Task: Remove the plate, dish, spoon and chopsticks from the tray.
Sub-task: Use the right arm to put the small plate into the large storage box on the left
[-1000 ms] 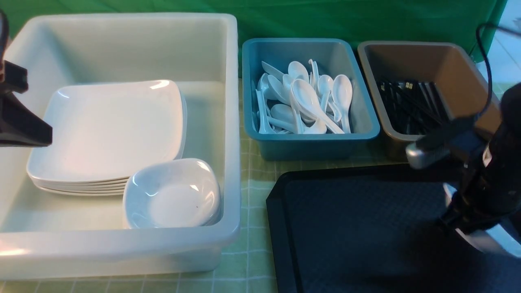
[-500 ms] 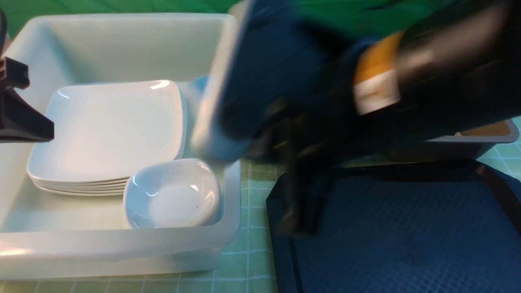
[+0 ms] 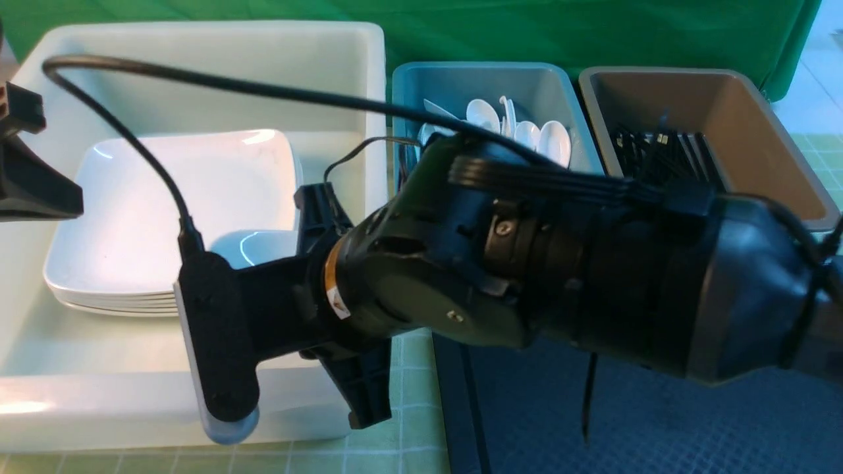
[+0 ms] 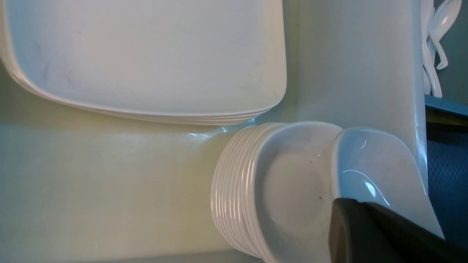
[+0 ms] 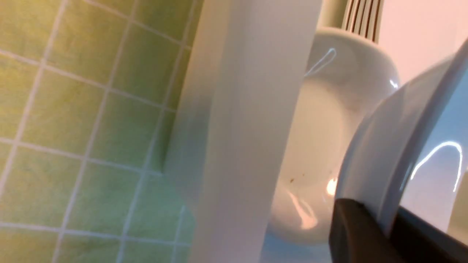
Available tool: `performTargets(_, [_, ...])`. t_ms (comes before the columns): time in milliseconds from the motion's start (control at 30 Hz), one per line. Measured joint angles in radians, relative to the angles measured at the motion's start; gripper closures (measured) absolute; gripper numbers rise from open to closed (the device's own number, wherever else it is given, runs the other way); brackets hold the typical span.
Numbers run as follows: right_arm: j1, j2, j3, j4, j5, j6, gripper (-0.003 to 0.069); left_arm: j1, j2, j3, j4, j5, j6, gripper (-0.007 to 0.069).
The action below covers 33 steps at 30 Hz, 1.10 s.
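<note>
Right wrist view: pinched 1 dish [image 5: 387, 146] by its rim in the right gripper [image 5: 384, 226], jaws pressed onto it. Held it tilted just above the stack of small dishes [image 4: 237, 190], inside the white tub [image 5: 252, 109], beside the piled plates [image 3: 164, 210] and well off the tray [image 3: 658, 421]. Had the left gripper [image 3: 33, 191] pressed together, apart at the tub's left. Judged the step as setting the dish down. Next: level it, lower onto the stack, then spread the jaws clear of the tub wall.

Staged robot test setup, green backdrop curtain [image 3: 593, 26], checked green cloth [image 3: 408, 368] on the desk, sorting tubs of white dishes [image 3: 369, 79], spoons [image 3: 405, 85], chopsticks [image 3: 784, 131]
</note>
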Motion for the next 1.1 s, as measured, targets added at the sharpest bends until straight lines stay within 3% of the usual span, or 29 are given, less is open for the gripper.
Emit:
performTargets(233, [0.0, 0.028, 0.0, 0.0, -0.027, 0.0, 0.0623, 0.0, 0.0, 0.0, 0.0, -0.006, -0.006, 0.0626])
performTargets(367, [0.0, 0.04, 0.0, 0.001, -0.027, 0.0, 0.0574, 0.0, 0.0, 0.0, 0.0, -0.006, -0.012, 0.0626])
performTargets(600, [0.0, 0.037, -0.001, 0.001, -0.025, 0.0, 0.0337, 0.0, 0.0, 0.0, 0.0, -0.006, -0.016, 0.0626])
performTargets(700, [0.0, 0.014, -0.015, -0.001, -0.002, 0.008, 0.03, 0.0, 0.0, 0.0, 0.004, -0.006, -0.016, 0.0626])
performTargets(933, [0.0, -0.101, -0.065, -0.002, 0.138, 0.12, 0.033, 0.0, 0.0, 0.0, 0.006, -0.006, -0.016, 0.0624])
performTargets(1100, [0.0, -0.231, -0.114, -0.001, 0.389, 0.312, 0.0473, 0.0, 0.0, 0.0, 0.01, -0.006, -0.016, 0.062])
